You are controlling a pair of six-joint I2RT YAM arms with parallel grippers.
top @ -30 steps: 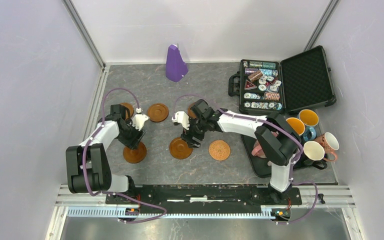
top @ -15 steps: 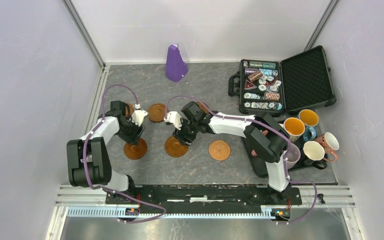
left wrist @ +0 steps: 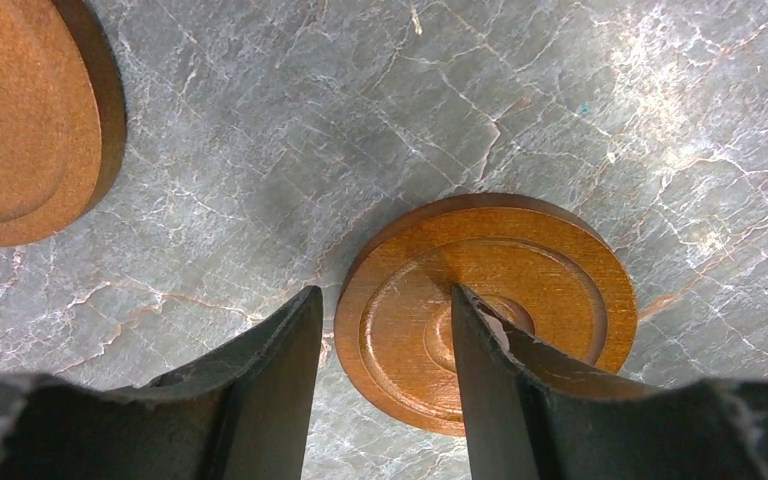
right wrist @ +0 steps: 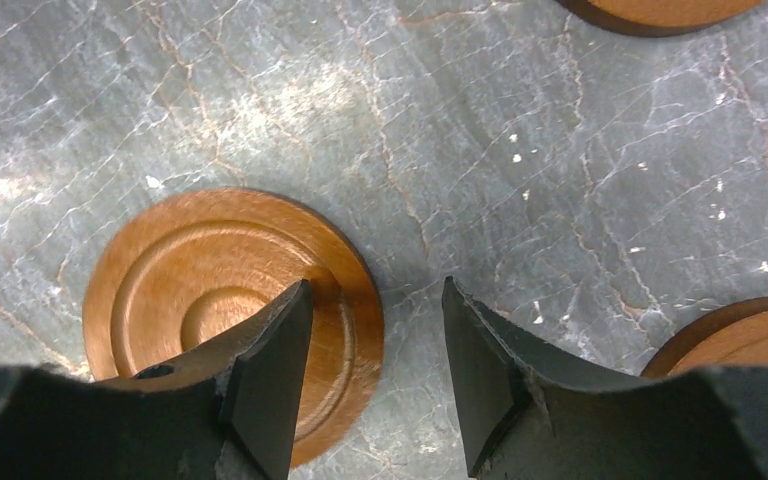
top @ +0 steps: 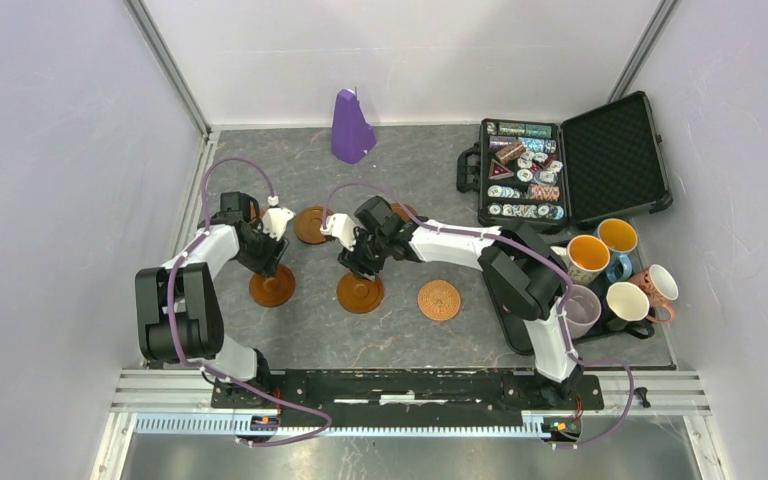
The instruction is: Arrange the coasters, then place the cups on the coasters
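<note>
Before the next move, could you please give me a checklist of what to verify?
1. Left claw astride left coaster's rim, jaws apart: ok.
2. Right claw astride middle coaster's rim, jaws apart: ok.
3. Patterned coaster apart from both claws: ok.
4. All six coasters laid out: cannot tell; the arms hide some.
5. Cups on coasters: not ok; all are grouped at the right.

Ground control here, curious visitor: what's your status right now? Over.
Left gripper: jaws apart over rim of brown coaster. Right gripper: jaws apart at edge of second coaster. Mugs grouped on the right, none placed. Nothing blocking.
</note>
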